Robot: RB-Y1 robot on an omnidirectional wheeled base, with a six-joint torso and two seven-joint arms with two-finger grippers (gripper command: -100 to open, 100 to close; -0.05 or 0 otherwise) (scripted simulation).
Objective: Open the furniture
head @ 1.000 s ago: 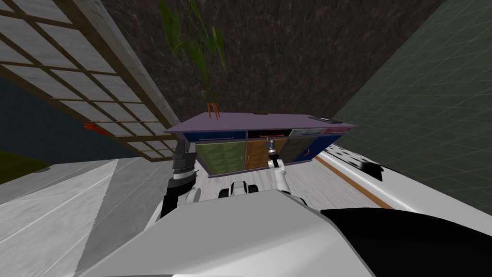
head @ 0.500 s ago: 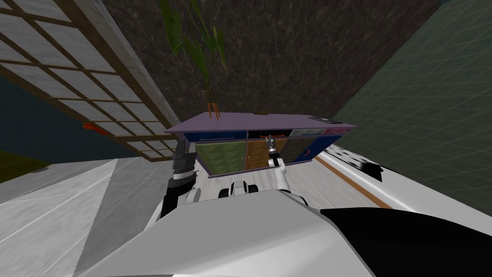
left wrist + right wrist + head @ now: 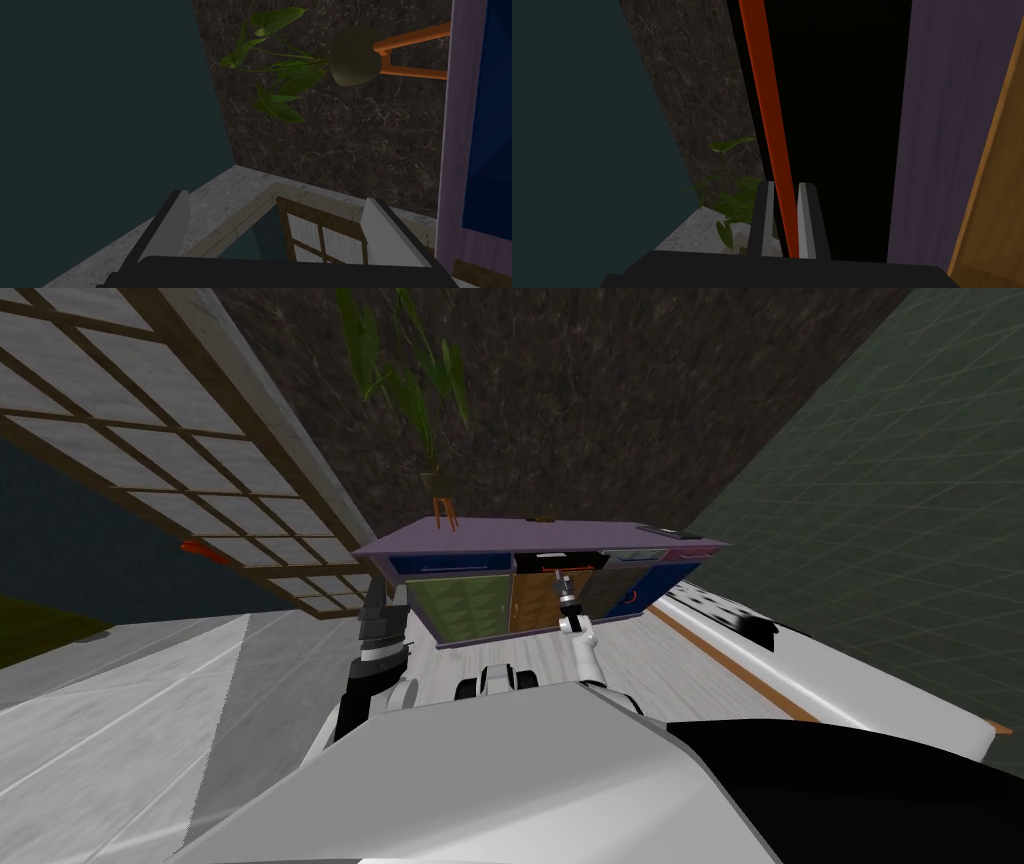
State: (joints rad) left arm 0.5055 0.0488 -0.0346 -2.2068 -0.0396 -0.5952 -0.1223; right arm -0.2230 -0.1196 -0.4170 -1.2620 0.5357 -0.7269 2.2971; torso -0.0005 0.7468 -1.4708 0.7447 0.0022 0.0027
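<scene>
A low cabinet with a purple top (image 3: pixel 540 533) stands against the dark marbled wall, with blue drawers and green and brown doors. Its black middle drawer (image 3: pixel 837 125) carries a long orange-red bar handle (image 3: pixel 767 125). My right gripper (image 3: pixel 785 184) is shut on that handle, one finger on each side. In the head view the right gripper (image 3: pixel 562 578) sits at the drawer front, and a pale strip shows along the drawer's top edge. My left gripper (image 3: pixel 276 196) is open and holds nothing; the left gripper (image 3: pixel 384 600) hangs by the cabinet's left end.
A potted plant on an orange stand (image 3: pixel 440 503) rests on the cabinet's left end, and a flat dark item (image 3: pixel 665 531) lies on its right end. A lattice screen (image 3: pixel 200 488) runs along the left. A long white piece with an orange stripe (image 3: pixel 850 658) lies on the right.
The whole head picture has shifted: the cabinet now looks smaller and farther, so I have backed off. My right gripper stays on the handle, and the black drawer front stands out from the cabinet.
</scene>
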